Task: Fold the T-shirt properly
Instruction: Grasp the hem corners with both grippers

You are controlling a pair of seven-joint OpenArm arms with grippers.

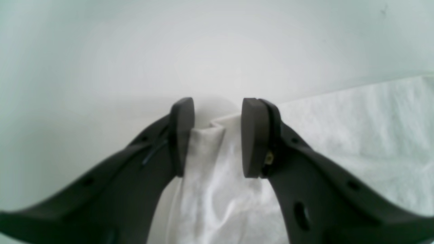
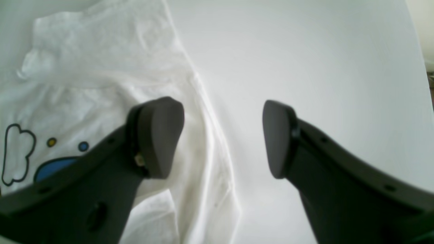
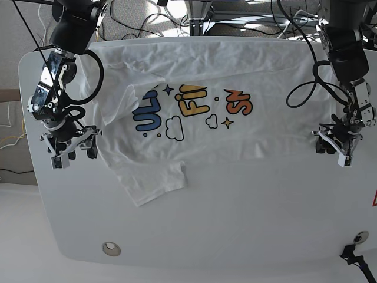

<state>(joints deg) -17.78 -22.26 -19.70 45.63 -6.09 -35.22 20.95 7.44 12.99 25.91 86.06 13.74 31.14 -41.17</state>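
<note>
The white T-shirt lies spread on the white table with its print up: blue letters, yellow, orange-red. A sleeve sticks out toward the front. My left gripper sits at the shirt's right edge. In the left wrist view the gripper is open, with a raised shirt corner between its pads. My right gripper is at the shirt's left edge. In the right wrist view it is open wide and empty, with one finger over the shirt and the other over bare table.
The white table has a round grommet near its front left edge. A black plug and cable sit at the front right. Cables hang behind the table's far edge.
</note>
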